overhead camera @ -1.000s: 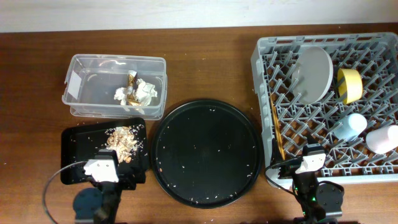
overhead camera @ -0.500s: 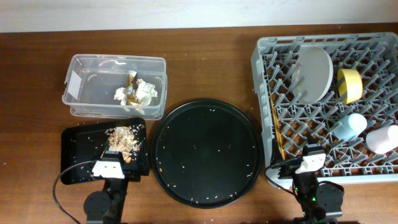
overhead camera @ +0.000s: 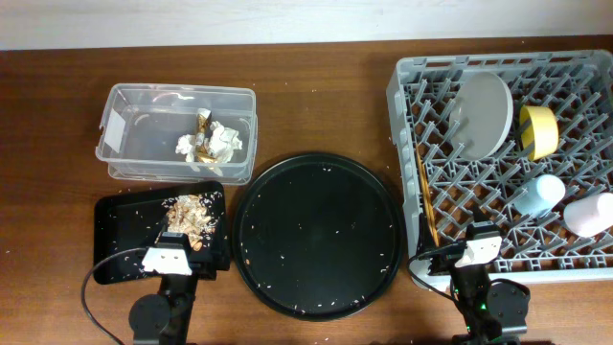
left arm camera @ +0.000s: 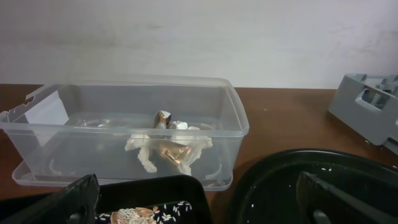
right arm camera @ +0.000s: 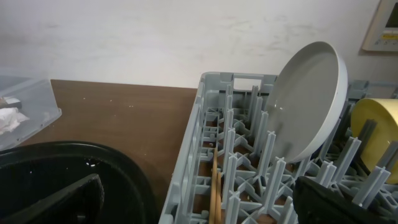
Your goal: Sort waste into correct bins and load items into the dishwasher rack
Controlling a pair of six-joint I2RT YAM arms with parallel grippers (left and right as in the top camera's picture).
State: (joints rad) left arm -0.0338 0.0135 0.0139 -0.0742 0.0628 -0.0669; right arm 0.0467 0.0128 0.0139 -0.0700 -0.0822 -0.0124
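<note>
- Left gripper (left arm camera: pixel 206 203): fingers wide apart, holding nothing, raised at the near edge of the tray (overhead camera: pixel 115 235). The right gripper (right arm camera: pixel 202 206) is likewise spread and empty, at the near wall of the rack (overhead camera: pixel 407 86).
- Sorting looks done. The tissues (overhead camera: pixel 222 141) and foil (left arm camera: pixel 171 152) are in the tub (overhead camera: pixel 129 125) and the scraps (overhead camera: pixel 190 216) are on the tray. The plate (overhead camera: pixel 484 113), bowl (overhead camera: pixel 538 131), blue cup (overhead camera: pixel 538 195), pink cup (overhead camera: pixel 591 213) and chopsticks (overhead camera: pixel 427 206) are all in the rack.
- Risk: the left arm's cable loops beside the tray. A careless lift could drag the tray and spill scraps onto the surface.
- Risk: the right arm sits very near the rack. A knock could tip the plate, which leans on edge between prongs, or shake the chopsticks through the lattice.
- Stray rice grains dot the round tray (overhead camera: pixel 316 235), so the waste may not be fully cleared.
- Only the overhead view shows the cups.
- The left wrist view shows the foil tucked among the tissues through the tub wall. The right wrist view shows the plate's tilt and the chopsticks lying low along the rack's left side.
</note>
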